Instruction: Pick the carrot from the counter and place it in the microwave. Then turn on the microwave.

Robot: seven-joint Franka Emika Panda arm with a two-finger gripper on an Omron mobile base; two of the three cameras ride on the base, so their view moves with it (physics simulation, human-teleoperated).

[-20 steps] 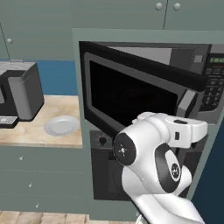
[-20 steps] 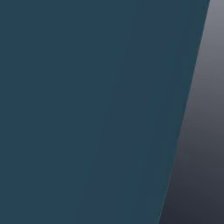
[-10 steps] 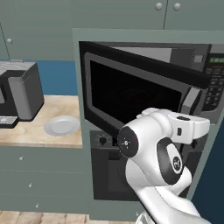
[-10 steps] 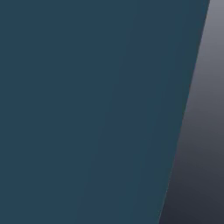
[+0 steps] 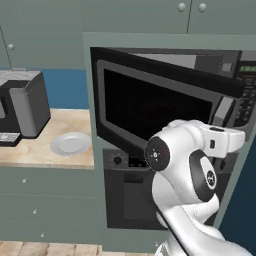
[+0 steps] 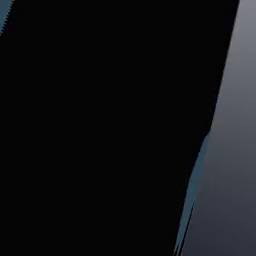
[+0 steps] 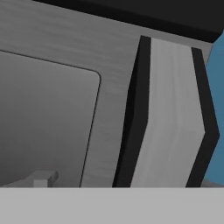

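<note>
The microwave (image 7: 65, 87) door's brushed grey frame takes up the left and centre, with the rounded corner of its window pane at lower left. Just beside it to the right runs the door's pale grey handle (image 7: 168, 118), edged in black and kinked midway. A blue wall (image 7: 216, 100) strip shows at far right.

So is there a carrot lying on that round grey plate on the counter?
No, in the left base view the plate sits bare on the counter, with nothing orange on it.
</note>
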